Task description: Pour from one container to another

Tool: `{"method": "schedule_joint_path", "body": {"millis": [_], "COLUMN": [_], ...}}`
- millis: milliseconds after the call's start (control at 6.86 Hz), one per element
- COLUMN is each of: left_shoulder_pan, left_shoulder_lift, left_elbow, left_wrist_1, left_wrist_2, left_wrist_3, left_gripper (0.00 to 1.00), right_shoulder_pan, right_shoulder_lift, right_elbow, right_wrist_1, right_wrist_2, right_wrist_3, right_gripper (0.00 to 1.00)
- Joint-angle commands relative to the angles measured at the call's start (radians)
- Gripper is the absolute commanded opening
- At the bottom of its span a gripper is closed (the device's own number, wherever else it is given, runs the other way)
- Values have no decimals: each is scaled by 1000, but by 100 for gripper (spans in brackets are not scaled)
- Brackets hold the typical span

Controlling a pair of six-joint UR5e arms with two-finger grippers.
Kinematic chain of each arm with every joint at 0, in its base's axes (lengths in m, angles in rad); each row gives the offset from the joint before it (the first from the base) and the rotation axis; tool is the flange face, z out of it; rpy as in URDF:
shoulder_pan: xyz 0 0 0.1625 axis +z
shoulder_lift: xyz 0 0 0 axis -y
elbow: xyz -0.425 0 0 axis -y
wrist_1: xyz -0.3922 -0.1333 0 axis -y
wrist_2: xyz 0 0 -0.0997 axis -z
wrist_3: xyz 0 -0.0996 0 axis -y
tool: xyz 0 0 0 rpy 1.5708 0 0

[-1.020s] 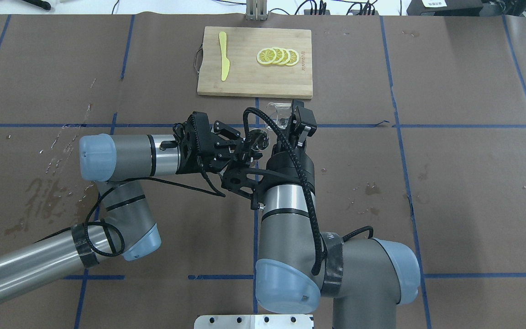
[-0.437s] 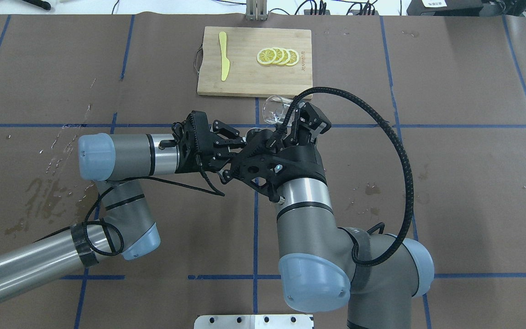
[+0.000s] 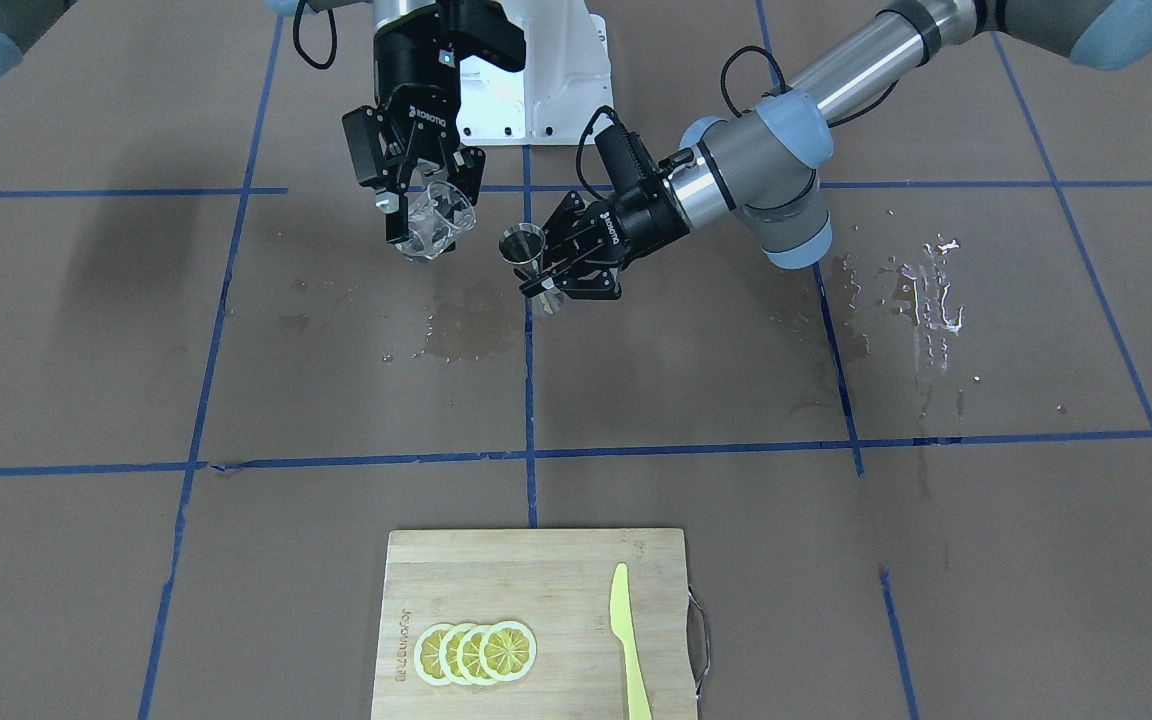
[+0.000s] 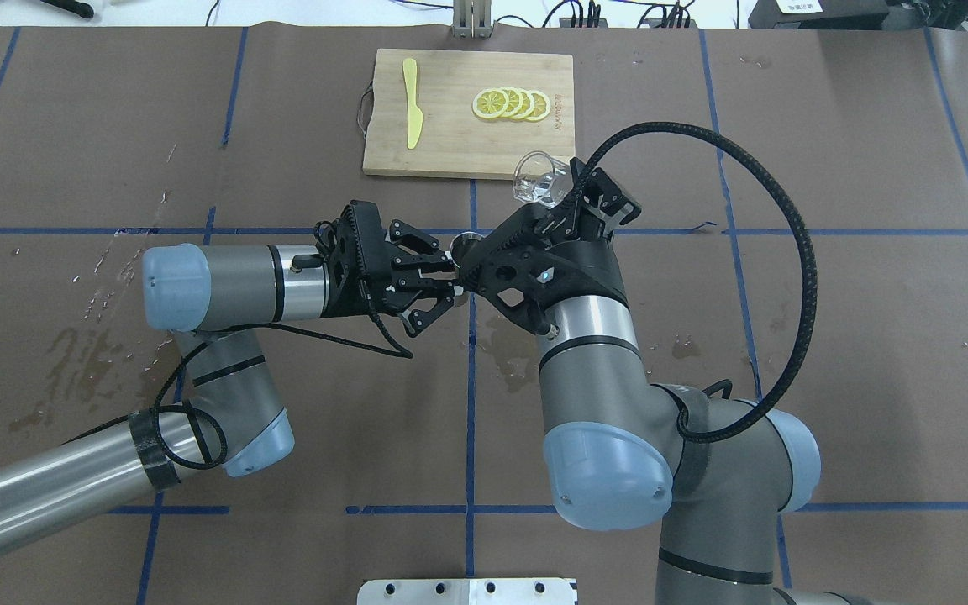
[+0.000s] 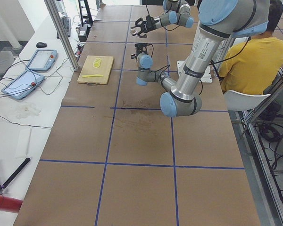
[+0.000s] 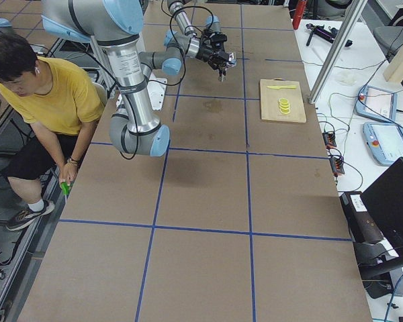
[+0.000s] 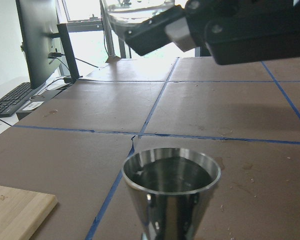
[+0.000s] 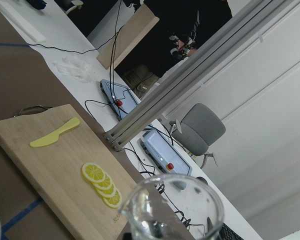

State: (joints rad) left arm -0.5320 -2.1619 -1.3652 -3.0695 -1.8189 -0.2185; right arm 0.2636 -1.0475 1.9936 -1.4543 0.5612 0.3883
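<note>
Overhead exterior view gives us both arms meeting over the middle of the brown worktop (image 4: 828,294). We see the right gripper (image 4: 565,200) clamped on the clear glass cup (image 4: 539,178), which it holds in the air, tilted, its mouth leaning toward the left arm. Just beside it, on the left arm's side and a little lower, the left gripper (image 4: 450,276) reaches in sideways and is closed on the narrow waist of the steel jigger (image 4: 466,244), which stands upright off the worktop. Cup and jigger are apart, not touching. From the left wrist we look at the jigger's open top cone right in front of the gripper, its inside dark and glossy, with the cup's base above and beyond it. Past both grippers, away from the robot, lies a bamboo cutting board (image 4: 467,147) carrying lemon slices (image 4: 511,104) and a yellow knife (image 4: 411,102). Wet patches (image 4: 507,357) darken the worktop below the grippers.
</note>
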Motion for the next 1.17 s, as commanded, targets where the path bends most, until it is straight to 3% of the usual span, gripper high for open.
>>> {"method": "schedule_joint_path", "body": {"millis": [0,437,1020], "left_shoulder_pan": [-2,-34,-91], "left_shoulder_lift": [0,14,123], "left_elbow": [0,-9,-75], "left_wrist_1": [0,-2,-37], "left_wrist_2": [0,-10,-72], "left_wrist_3": [-19,-22,-33], "left_gripper": [0,0,0], "right_shoulder_pan": [28,26,26], "right_shoulder_lift": [-22,-52,-60], "right_elbow": [-10,-74,-76], "right_wrist_1": [47,192,196], "right_wrist_2": [8,8,8], "right_wrist_3": [6,3,3], "right_gripper": [0,0,0]}}
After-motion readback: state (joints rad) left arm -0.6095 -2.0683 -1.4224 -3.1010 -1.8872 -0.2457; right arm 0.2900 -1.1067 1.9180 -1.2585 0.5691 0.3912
